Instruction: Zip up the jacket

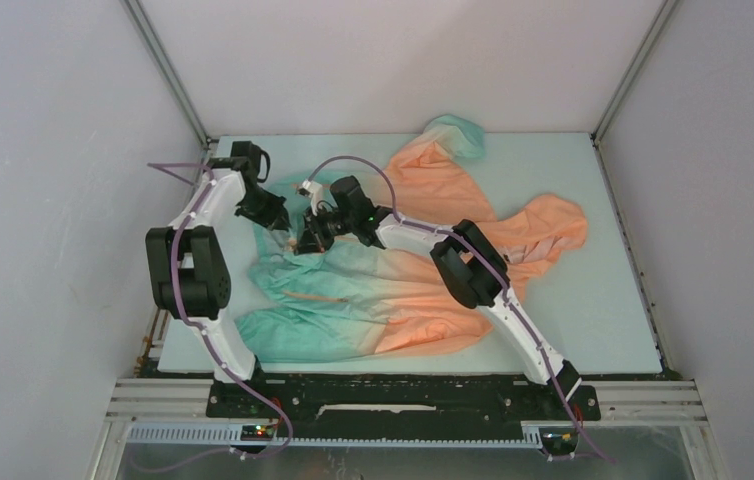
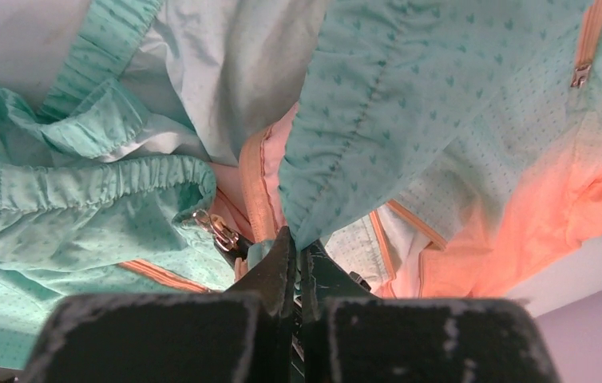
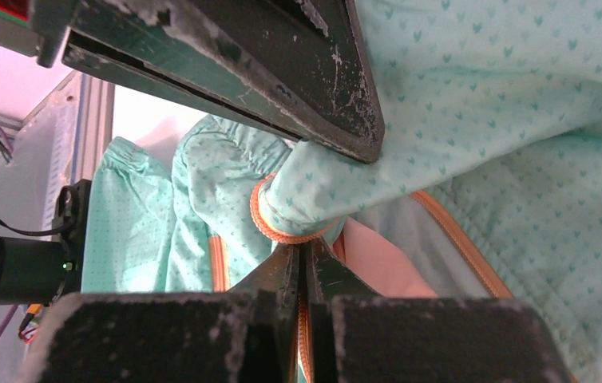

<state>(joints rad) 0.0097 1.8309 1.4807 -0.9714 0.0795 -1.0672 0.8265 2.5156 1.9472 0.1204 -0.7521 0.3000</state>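
The jacket (image 1: 403, 290) lies crumpled on the table, teal hem to the left, orange hood (image 1: 543, 230) to the right. My left gripper (image 1: 278, 222) is at the hem's far-left corner, shut on a fold of teal fabric (image 2: 314, 215) by the front opening. A metal zip slider (image 2: 219, 231) sits just left of its fingertips. My right gripper (image 1: 305, 240) is right beside it, shut on the orange zip tape (image 3: 282, 233) at the teal front edge. The left gripper's black finger (image 3: 282, 72) presses the same fabric from above in the right wrist view.
The pale table (image 1: 593, 300) has grey walls on three sides and a frame post at each far corner. A sleeve (image 1: 448, 140) reaches the far edge. A pocket zip pull (image 2: 580, 74) shows in the left wrist view.
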